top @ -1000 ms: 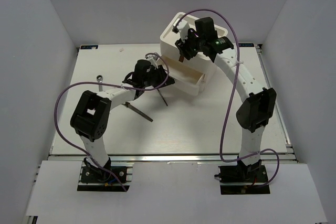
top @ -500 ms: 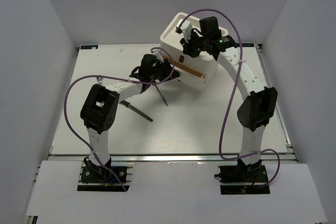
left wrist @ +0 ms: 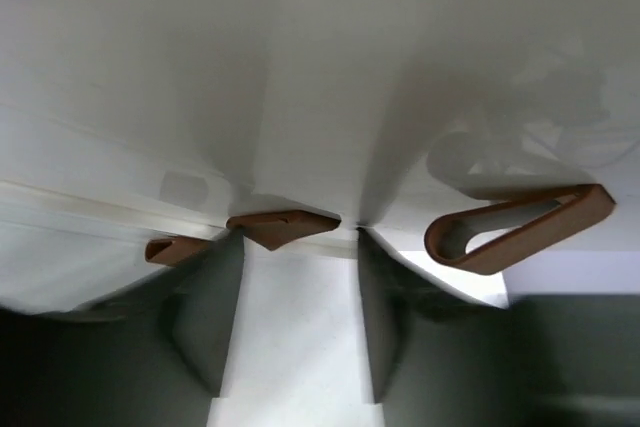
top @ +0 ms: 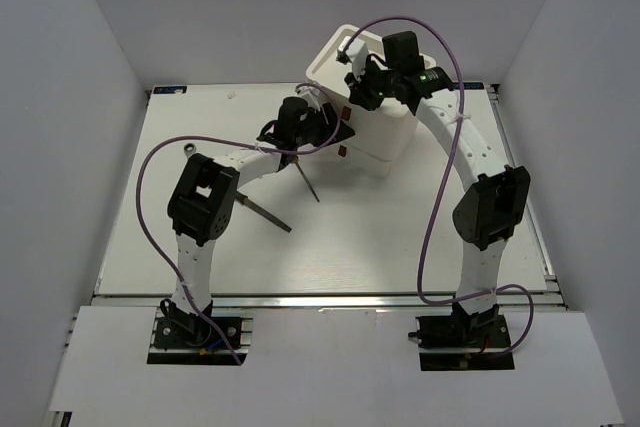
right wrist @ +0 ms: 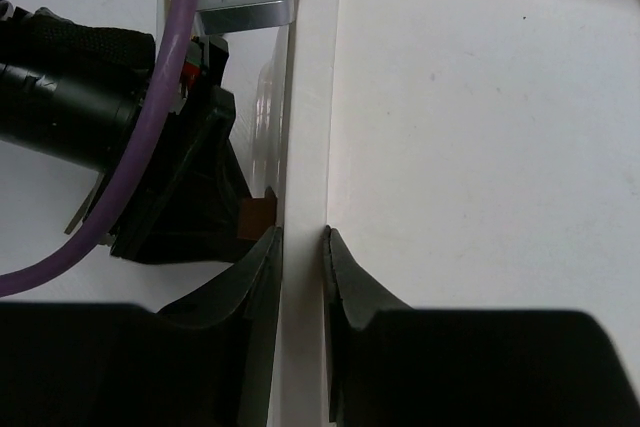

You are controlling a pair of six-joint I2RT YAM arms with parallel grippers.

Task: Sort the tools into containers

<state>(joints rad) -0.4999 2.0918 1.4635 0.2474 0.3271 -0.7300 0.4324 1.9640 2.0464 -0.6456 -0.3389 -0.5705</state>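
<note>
- At 12 o'clock on the table (top: 400,237), seen from above: the white stacked box (top: 380,142). It stands at an angle and its drawer fronts sit flush.
- Left gripper (left wrist: 300,247) — its fingers are spread and stand against the drawer fronts. One red-brown tab (left wrist: 283,225) sits between the fingertips. In the wrist view a looped tab (left wrist: 520,232) lies at 3 o'clock from it, and a smaller tab (left wrist: 165,250) at 9 o'clock.
- Right gripper (right wrist: 302,237) — it pinches the tray rim (right wrist: 305,97) at the top of the box, one finger on each side of the white wall.
- Tools on the table: a thin dark screwdriver (top: 309,184) lies at 7 o'clock from the box. A second thin tool (top: 266,216) lies farther out the same way, and the two do not touch. Their handle colours cannot be told.
- Small grey wrench (top: 188,150): at 9 o'clock from the box, near the table's left edge.
</note>
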